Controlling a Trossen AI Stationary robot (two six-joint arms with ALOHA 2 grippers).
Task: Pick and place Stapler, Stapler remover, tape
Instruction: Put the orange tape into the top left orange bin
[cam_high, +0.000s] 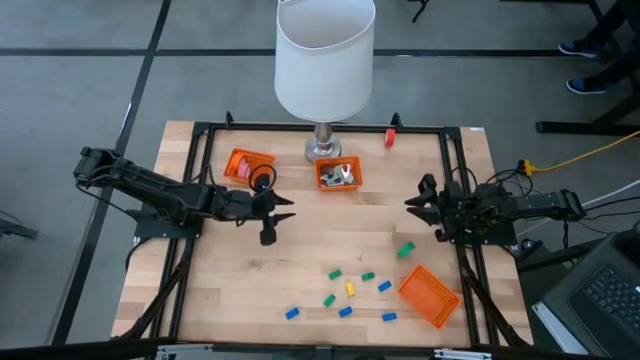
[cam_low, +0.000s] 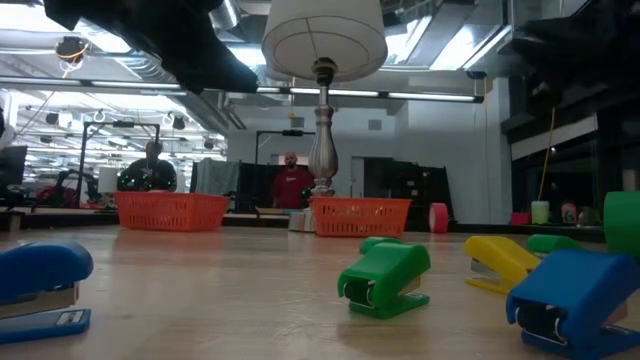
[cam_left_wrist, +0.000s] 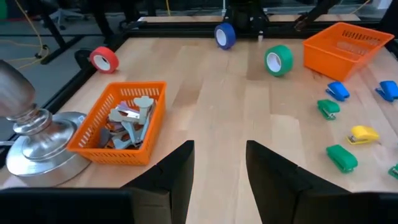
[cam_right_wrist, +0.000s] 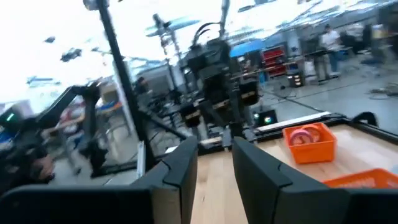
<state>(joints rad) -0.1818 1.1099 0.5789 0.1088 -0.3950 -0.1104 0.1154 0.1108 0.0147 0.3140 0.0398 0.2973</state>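
Staplers (cam_high: 350, 288) lie scattered on the worktop (cam_high: 320, 240), well apart from both grippers.
Left gripper (cam_high: 283, 208) jaws open, right gripper (cam_high: 412, 203) jaws slightly parted, both empty; a loose stapler may skid aside under an off-centre grasp.

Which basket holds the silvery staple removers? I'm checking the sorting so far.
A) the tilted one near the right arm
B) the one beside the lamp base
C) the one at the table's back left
B: the pale metal pieces lie in the orange basket right beside the lamp base.

No text or label can be read anywhere.
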